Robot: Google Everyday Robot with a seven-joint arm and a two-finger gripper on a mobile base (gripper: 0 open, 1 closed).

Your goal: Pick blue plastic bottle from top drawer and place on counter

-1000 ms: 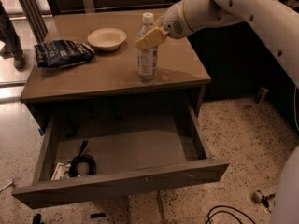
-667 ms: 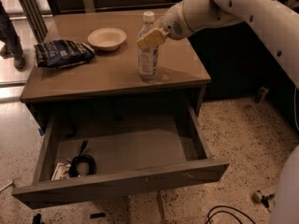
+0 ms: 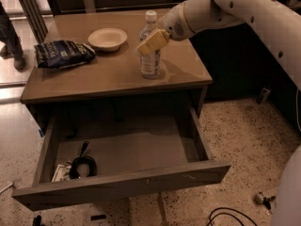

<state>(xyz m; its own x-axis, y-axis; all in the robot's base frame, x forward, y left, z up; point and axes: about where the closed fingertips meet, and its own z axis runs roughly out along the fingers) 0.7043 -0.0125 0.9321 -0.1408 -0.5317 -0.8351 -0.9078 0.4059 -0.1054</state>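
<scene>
The blue plastic bottle [image 3: 149, 60] stands upright on the counter [image 3: 103, 76], near its right side, white cap up. My gripper [image 3: 150, 43] is at the bottle's upper part, just below the cap, with the white arm reaching in from the upper right. The top drawer [image 3: 122, 185] is pulled wide open below the counter; no bottle lies in it.
A cream bowl [image 3: 107, 38] and a dark blue snack bag [image 3: 63, 53] lie on the counter to the bottle's left. A small black object with a cord [image 3: 83, 165] lies in the drawer's front left corner. A person's leg [image 3: 10, 41] stands far left. Cables [image 3: 225, 216] lie on the floor.
</scene>
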